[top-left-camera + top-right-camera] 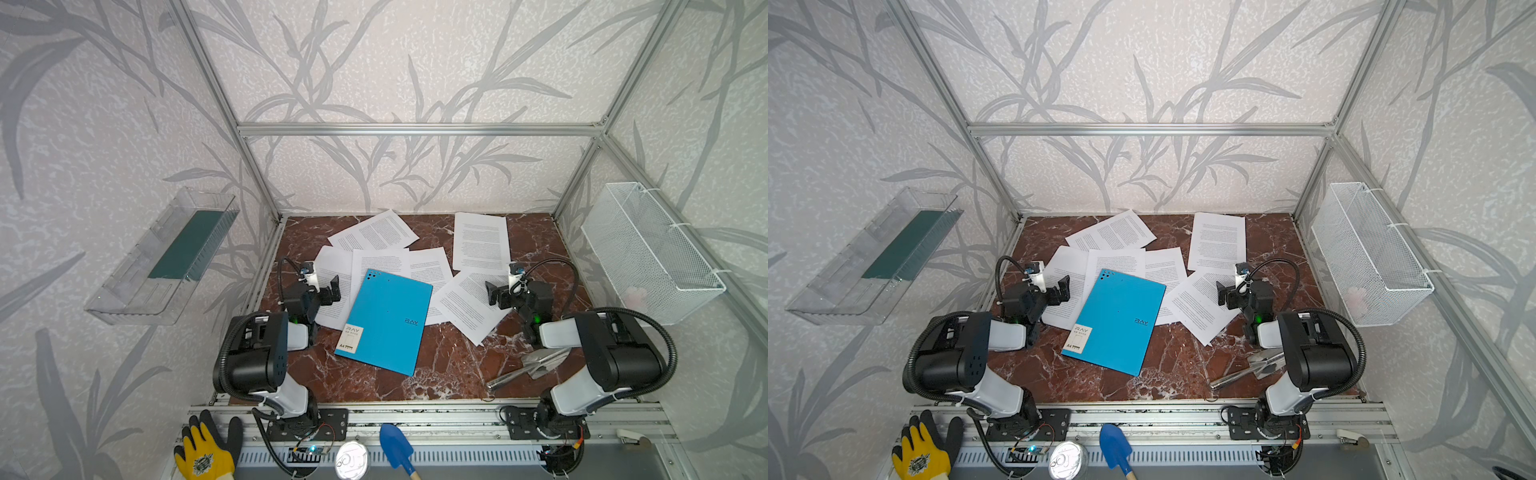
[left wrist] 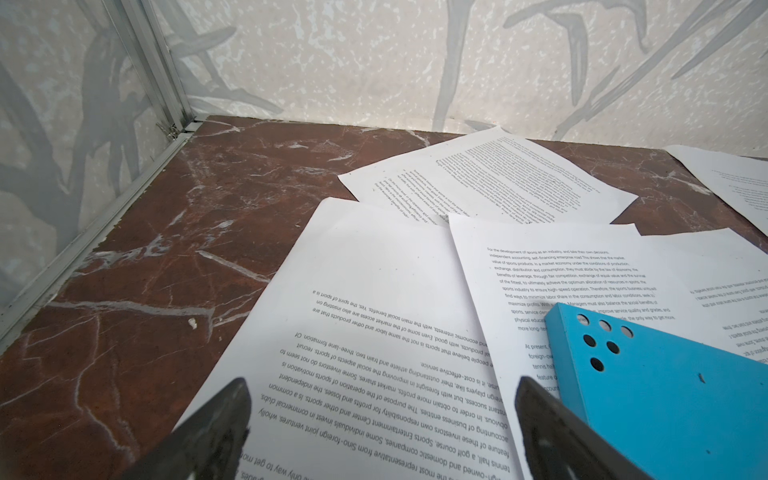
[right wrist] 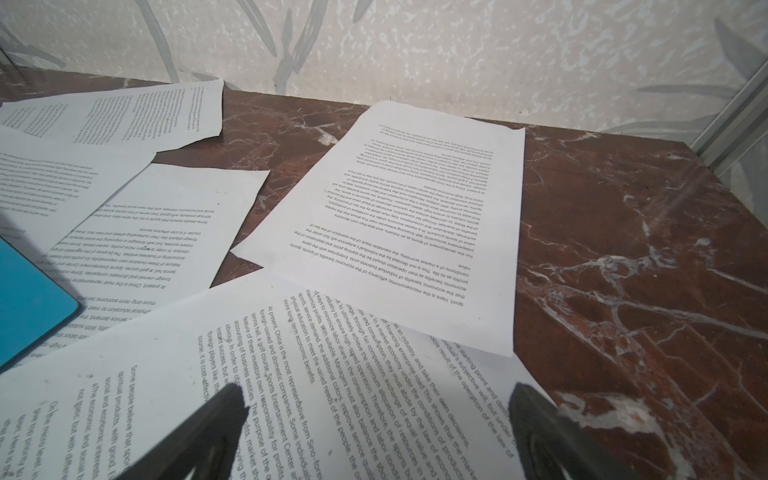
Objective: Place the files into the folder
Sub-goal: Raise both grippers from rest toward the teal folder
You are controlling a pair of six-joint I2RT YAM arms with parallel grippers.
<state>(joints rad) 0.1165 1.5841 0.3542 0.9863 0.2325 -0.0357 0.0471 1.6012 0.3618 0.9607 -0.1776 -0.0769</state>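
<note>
Thin bright blue folder (image 1: 384, 322) lies shut, blue face up, mid-table on the red-brown marble tabletop (image 1: 457, 365). White label at its near-left corner, "RAY" lettering near its right edge. Its far half rests on paper, its near half on bare marble.

Loose white printed sheets (image 1: 480, 241), six as far as I can count, all outside the folder. Three fan out from under the folder's far end. One lies alone toward the back wall, one at the back right. One is angled to the folder's right, its far corner touching or just overlapping the back-right sheet.

Left gripper (image 2: 382, 399): black jaws wide apart, nothing between them, above the sheet just left of the folder's edge.

Right gripper (image 3: 374, 395): jaws wide apart, empty, above the angled sheet on the right.

Metal garden trowel (image 1: 536, 365) lies on the marble by the right arm. White wire basket (image 1: 648, 253) hangs on the right wall, clear plastic tray (image 1: 162, 257) on the left.
</note>
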